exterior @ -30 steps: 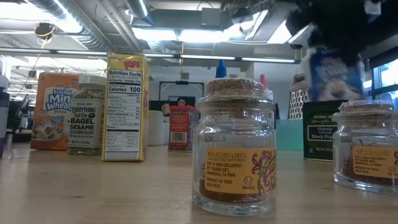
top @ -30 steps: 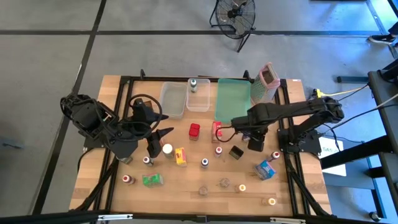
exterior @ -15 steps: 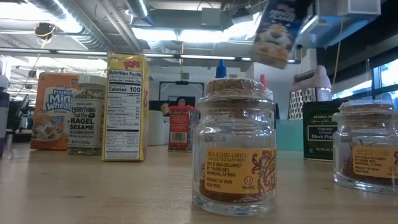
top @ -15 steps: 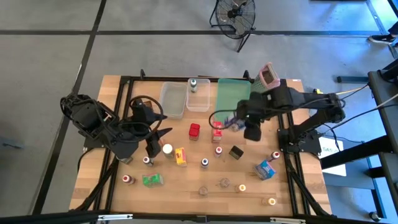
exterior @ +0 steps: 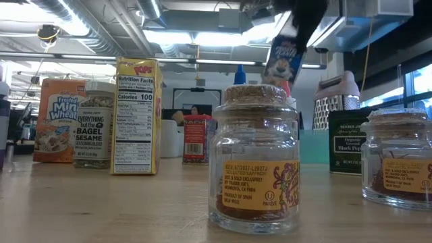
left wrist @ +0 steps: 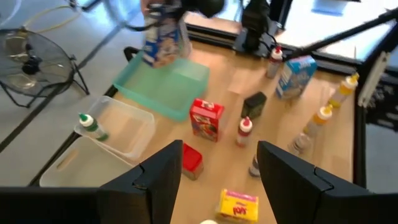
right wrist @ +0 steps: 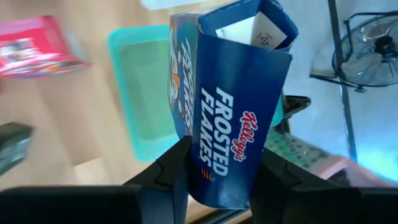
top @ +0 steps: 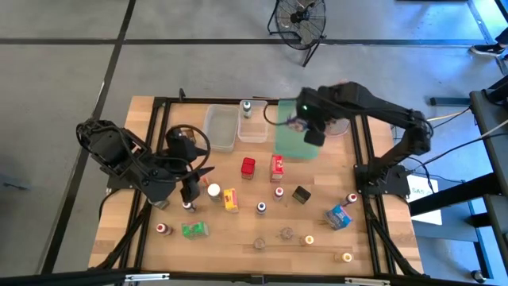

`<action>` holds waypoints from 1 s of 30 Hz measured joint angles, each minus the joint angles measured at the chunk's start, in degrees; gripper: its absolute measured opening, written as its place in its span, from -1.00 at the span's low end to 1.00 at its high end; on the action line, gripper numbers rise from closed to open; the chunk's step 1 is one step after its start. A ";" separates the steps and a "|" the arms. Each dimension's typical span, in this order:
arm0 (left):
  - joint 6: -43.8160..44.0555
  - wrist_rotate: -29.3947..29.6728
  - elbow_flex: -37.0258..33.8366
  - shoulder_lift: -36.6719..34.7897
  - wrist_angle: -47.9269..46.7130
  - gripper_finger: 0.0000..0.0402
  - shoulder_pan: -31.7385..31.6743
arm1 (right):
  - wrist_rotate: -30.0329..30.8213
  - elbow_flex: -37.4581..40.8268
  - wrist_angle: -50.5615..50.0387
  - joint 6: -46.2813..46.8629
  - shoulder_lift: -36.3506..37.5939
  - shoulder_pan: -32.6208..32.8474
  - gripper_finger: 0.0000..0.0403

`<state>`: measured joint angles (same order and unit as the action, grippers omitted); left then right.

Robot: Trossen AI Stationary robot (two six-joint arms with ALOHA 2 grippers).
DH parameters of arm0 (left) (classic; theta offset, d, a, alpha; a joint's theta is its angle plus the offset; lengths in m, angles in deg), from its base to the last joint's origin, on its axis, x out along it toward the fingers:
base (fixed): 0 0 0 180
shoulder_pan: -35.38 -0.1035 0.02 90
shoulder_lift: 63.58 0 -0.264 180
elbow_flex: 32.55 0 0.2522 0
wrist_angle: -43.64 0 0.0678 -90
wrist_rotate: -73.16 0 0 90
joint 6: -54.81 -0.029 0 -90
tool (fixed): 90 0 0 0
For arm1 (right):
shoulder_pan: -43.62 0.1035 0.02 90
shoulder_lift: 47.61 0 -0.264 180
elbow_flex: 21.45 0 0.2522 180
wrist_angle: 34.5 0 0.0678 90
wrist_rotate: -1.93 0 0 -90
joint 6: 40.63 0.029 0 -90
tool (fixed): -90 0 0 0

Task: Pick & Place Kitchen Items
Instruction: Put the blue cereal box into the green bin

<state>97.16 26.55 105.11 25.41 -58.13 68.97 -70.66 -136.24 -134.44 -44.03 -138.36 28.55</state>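
A blue Frosted Flakes box (right wrist: 233, 112) is in the air over the flat green tray (top: 295, 147), with my right gripper (top: 312, 129) shut on it. The low view shows the box (exterior: 283, 57) tilted, hanging under the gripper. My left gripper (left wrist: 217, 180) hovers open over the table's left part, nothing between its fingers, next to a white-capped jar (top: 213, 191). On the table stand two red boxes (top: 248, 165) (top: 277, 165), a yellow box (top: 231, 199), a green box (top: 194, 230), a blue box (top: 340, 214) and small spice bottles. My right gripper pinches the box between its two fingers at the end nearest the wrist (right wrist: 217, 180); a narrow printed side faces the camera. The fingers come slanting down from above. The box hangs tilted below them, clear of the tray, its far end flap (right wrist: 261, 25) open.
Two clear tubs (top: 221, 127) (top: 252, 127) stand at the far edge, a bottle (top: 246, 107) in one. A metal grater (exterior: 331, 101) is to the right of the tray. A black box (top: 301, 194) and corked jars (exterior: 260, 158) stand toward the near side.
My right gripper has risen and swung from over the table's right middle toward the far edge, carrying the blue box up and over the green tray; the box has tilted on the way.
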 joint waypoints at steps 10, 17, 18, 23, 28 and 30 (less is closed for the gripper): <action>-1.60 -4.22 0.00 0.00 -0.62 0.01 0.00 | -3.96 0.00 6.56 -10.44 -11.13 -10.44 -0.38; -1.37 -4.53 0.00 0.00 -2.07 0.01 0.00 | -3.51 0.02 10.76 -14.00 -17.72 -14.17 -0.38; -1.12 -4.54 0.00 0.00 -2.07 0.01 0.00 | -2.83 0.02 11.28 -13.99 -18.24 -14.49 -0.38; -1.14 -4.54 0.00 0.00 -2.05 0.02 0.17 | -2.17 0.02 11.80 -14.95 -19.71 -16.04 -0.38; -1.25 -4.54 0.00 0.00 -2.05 0.01 0.17 | -2.33 0.02 12.05 -15.08 -20.58 -17.25 -0.38; -2.08 -4.52 0.00 0.00 -2.04 0.01 0.17 | -2.46 0.04 12.22 -15.08 -20.82 -17.55 -0.38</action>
<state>95.08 22.03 105.11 25.41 -60.17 69.14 -73.11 -136.20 -122.22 -59.11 -159.18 10.99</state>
